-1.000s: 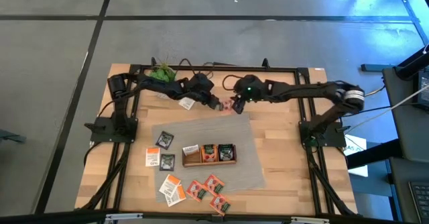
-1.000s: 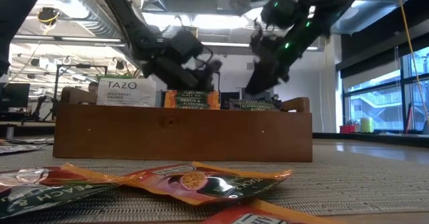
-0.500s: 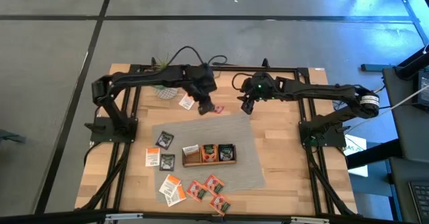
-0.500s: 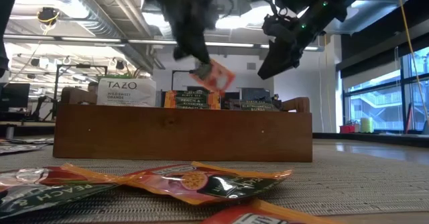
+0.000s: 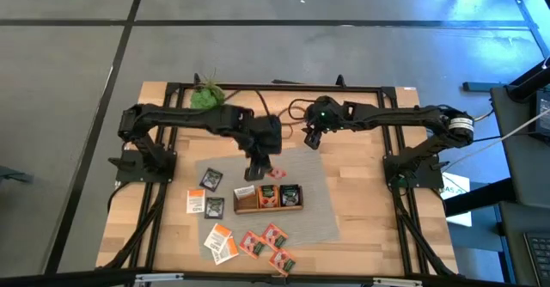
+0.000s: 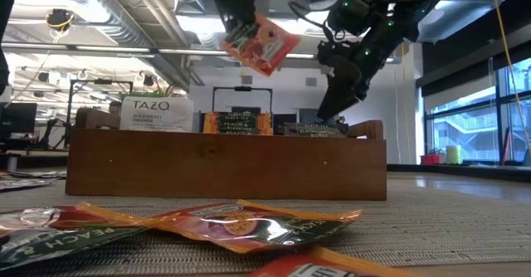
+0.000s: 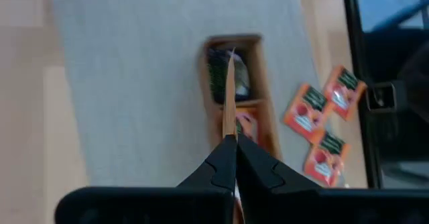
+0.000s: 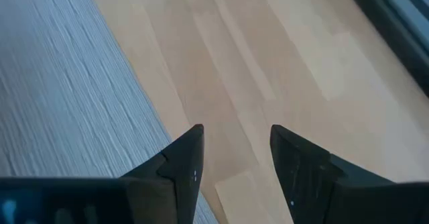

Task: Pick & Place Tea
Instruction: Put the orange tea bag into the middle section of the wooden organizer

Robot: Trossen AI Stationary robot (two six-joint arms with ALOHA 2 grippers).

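Observation:
My left gripper [image 5: 261, 168] is shut on a red-and-orange tea sachet [image 6: 265, 45] in the air, high up beyond the far side of the wooden three-compartment tray [image 5: 268, 198]. In the left wrist view the sachet [image 7: 229, 90] shows edge-on over the tray [image 7: 258, 70]. My right gripper [image 5: 311, 141] is open and empty above the far right corner of the grey mat [image 5: 322, 201]. More sachets lie flat on the table: red ones [image 5: 266, 242], white-and-orange ones [image 5: 221, 243] and dark ones [image 5: 211, 180]. My left gripper pinches the sachet between its two fingers at one end [image 7: 229, 131], coming from above and pointing down. The sachet sticks out past the fingertips, edge-on to the wrist camera. It hangs tilted [image 6: 249, 38] and clear of the tray and table.
The tray holds upright sachets in its compartments [image 6: 236, 123]. A green plant [image 5: 206, 94] stands at the table's far left. Bare wood [image 8: 281, 70] lies to the right of the mat.
My left gripper has carried the red sachet from beside my right gripper near the table's far side toward the near edge, and now holds it high up beyond the tray. My right gripper has drawn off slightly toward the table's right.

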